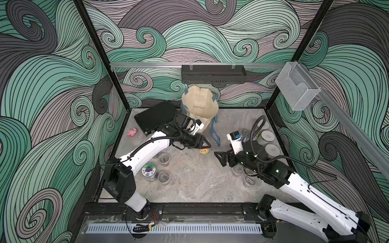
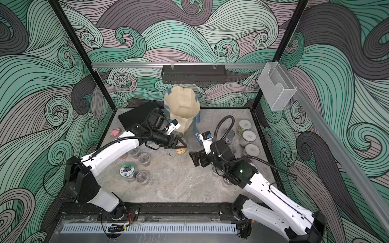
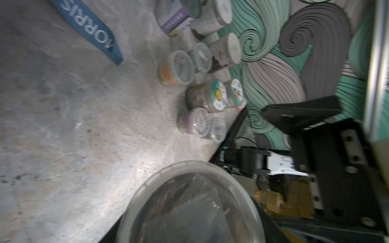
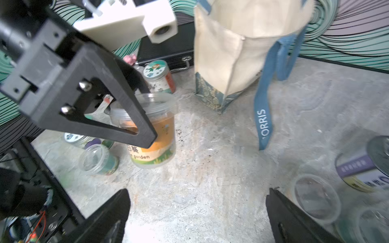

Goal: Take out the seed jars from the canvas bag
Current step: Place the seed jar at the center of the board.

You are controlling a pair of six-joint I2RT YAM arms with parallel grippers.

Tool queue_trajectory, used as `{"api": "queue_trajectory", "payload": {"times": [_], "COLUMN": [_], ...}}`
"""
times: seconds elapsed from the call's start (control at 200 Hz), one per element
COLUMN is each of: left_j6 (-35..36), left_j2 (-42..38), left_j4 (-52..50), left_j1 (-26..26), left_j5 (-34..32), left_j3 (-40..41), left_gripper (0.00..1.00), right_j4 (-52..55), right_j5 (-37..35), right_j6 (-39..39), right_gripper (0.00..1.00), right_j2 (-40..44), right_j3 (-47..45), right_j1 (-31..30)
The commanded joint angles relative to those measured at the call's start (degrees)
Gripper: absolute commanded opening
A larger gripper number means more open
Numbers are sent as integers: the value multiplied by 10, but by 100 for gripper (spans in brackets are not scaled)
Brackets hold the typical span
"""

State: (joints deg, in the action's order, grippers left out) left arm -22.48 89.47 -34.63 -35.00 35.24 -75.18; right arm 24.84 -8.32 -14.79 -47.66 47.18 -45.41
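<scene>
The cream canvas bag stands upright at the back of the table, and its blue strap trails onto the surface. In front of it my left gripper is shut on a clear-lidded seed jar with an orange label. The jar's base is well above the table. My right gripper is open and empty over bare table to the right of that jar. More seed jars stand in a left group and a right group.
A flat black case lies at the back left beside the bag, with a pink lump near the left wall. Clear jars sit under the right arm. A black rack hangs on the back wall.
</scene>
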Motion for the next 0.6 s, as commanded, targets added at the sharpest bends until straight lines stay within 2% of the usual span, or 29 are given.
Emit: {"api": "queue_trajectory", "payload": {"times": [0.0,0.13,0.25,0.39,0.595], "left_j6": [5,-15,-42,-69,-88], "left_j2": [-10,-15,-19,-33,-23], "left_j4": [53,155,208,215,215], "left_j1": [-30,-53,-60,-61,-59], "left_j5": [-197,-342,-428,-498,-560], "left_j3": [56,147,211,252,275], "left_gripper": [64,64,64,65,65], "right_j4": [14,21,26,22,12], "right_j5": [-86,-92,-86,-82,-73], "right_j6": [-54,-60,-62,-67,-71], "right_gripper": [99,99,99,99,99], "right_j2": [34,47,49,50,39], "right_j3": [-27,-34,-34,-43,-45], "right_j1": [1,4,6,7,8]}}
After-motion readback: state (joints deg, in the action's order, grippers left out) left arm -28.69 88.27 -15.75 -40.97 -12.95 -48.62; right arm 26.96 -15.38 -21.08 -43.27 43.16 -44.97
